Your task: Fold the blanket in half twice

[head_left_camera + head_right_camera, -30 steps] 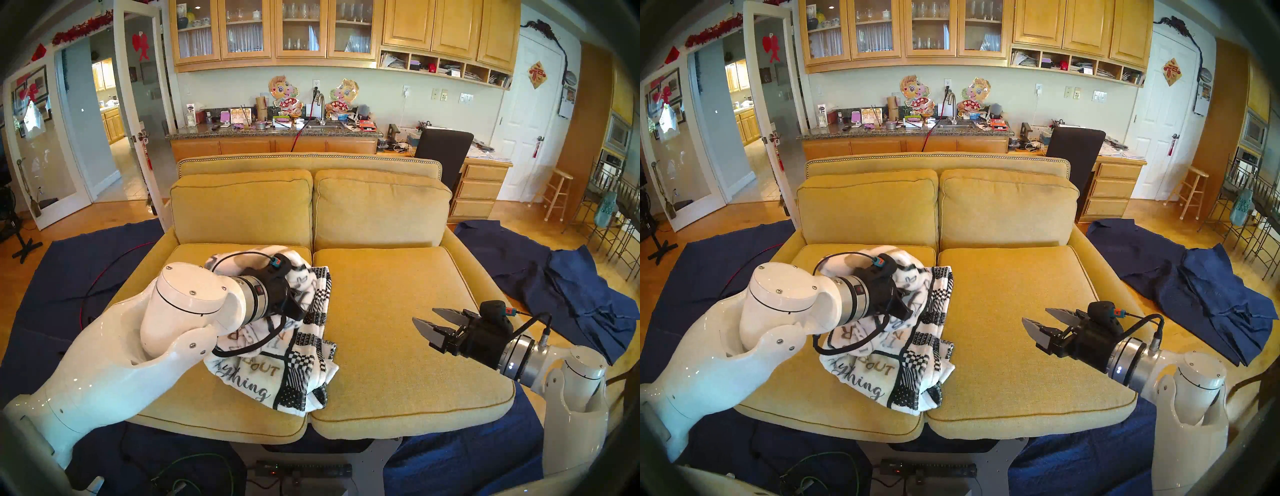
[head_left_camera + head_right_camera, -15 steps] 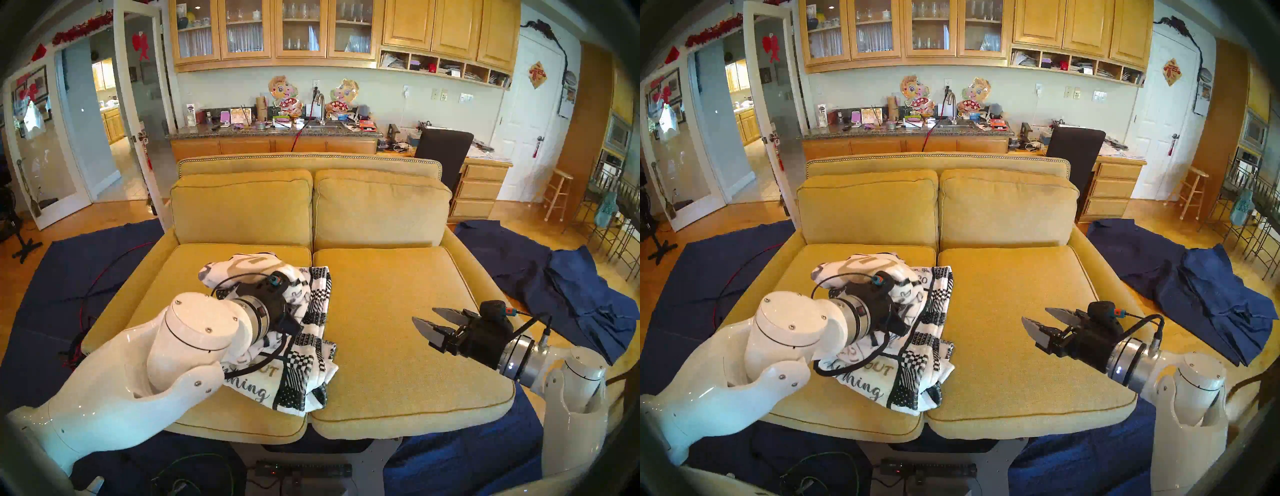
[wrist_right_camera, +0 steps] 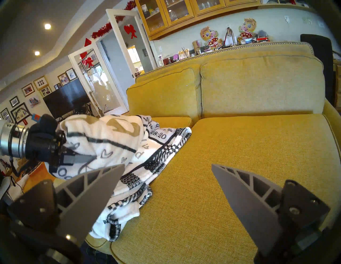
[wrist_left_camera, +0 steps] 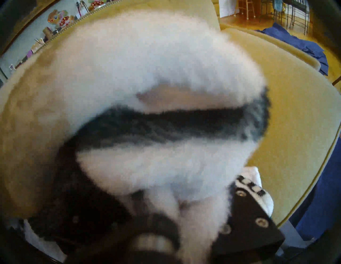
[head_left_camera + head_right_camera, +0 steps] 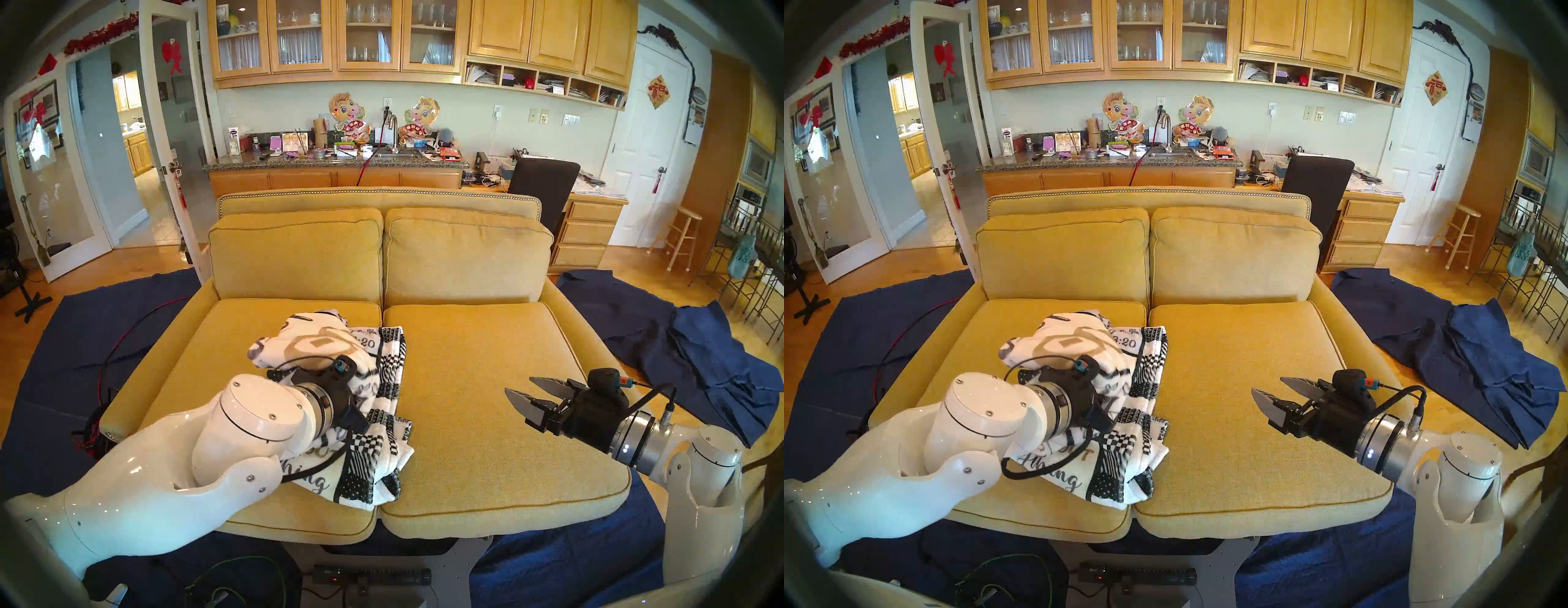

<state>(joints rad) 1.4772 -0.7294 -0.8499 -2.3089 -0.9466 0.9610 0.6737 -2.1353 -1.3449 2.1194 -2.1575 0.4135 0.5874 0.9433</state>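
Note:
The blanket (image 5: 382,450), white fleece with black and gold lettering and a checkered border, lies crumpled on the left seat cushion of the yellow sofa (image 5: 479,446). It also shows in the head right view (image 5: 1136,450). My left gripper (image 5: 360,420) is shut on a raised bunch of the blanket. One of its fingers lies against the outside of the fleece in the right wrist view (image 3: 81,158). The left wrist view is filled with blurred fleece (image 4: 147,55). My right gripper (image 5: 526,388) is open and empty, hovering over the right seat cushion (image 3: 239,147), apart from the blanket.
Plain navy cloths lie on the floor at the sofa's left (image 5: 85,339) and right (image 5: 700,361). The back cushions (image 5: 466,254) stand behind the seat. A power strip (image 5: 373,575) and cables lie on the floor at the sofa's front.
My left arm has drawn back toward the sofa's front edge with the bunch of blanket in its grip, uncovering more of the blanket's far part. The right arm has not moved.

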